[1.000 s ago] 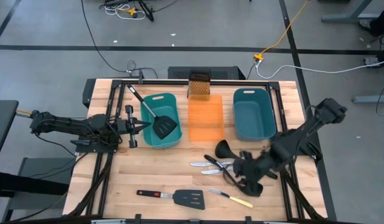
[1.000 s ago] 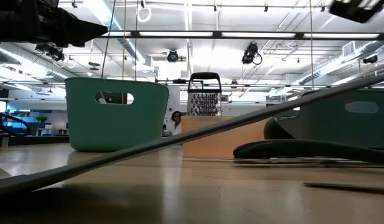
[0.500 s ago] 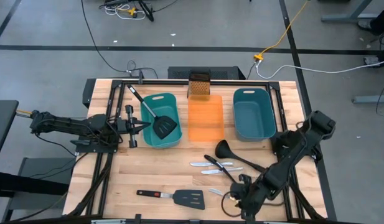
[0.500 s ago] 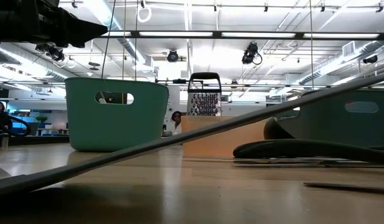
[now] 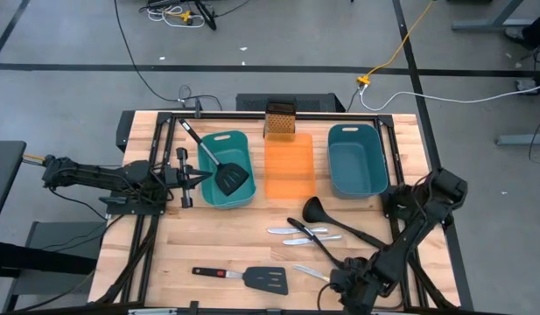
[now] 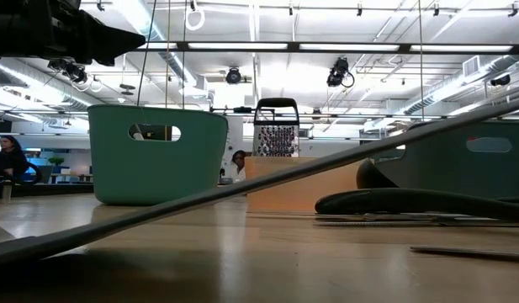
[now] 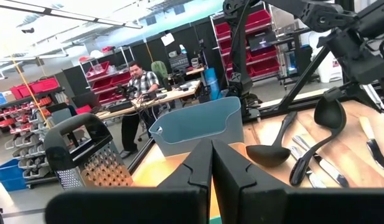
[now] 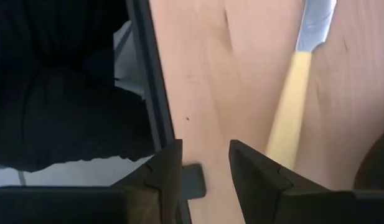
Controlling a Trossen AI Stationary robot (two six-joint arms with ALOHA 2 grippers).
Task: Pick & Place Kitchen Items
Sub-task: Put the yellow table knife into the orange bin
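wooden worktop (image 5: 208, 249), seen from above, with two dark arms.

left pincer (image 5: 202, 175): clenched, holding nothing, parked at the left edge of the light teal tub (image 5: 227, 169). black slotted spatula (image 5: 219, 166) lying inside that tub, handle slanting out over the rim toward the back-left.

right pincer (image 5: 344, 284): low at the front edge of the worktop, right of centre; fingers (image 8: 160, 171) parted with bare wood between them, grasping nothing. yellow-handled knife (image 8: 290, 112) just beside the right finger (blade pointing away from the wrist camera), apart from the pads.

remaining loose utensils on the worktop:
- second slotted spatula, red-marked handle (image 5: 243, 276), front centre, lying flat.
- two silver table knives (image 5: 298, 235), side by side near the middle.
- two black ladles (image 5: 326, 223), side by side just right of the knives, one bowl toward the centre, the other toward the front right.

fixtures along the back half: orange tray (image 5: 289, 169) in the middle; darker teal tub (image 5: 357, 158) to its right; box grater (image 5: 280, 118) upright behind the tray.

low view: teal tub, grater and ladle bowl level across the worktop; people visible in the room beyond.
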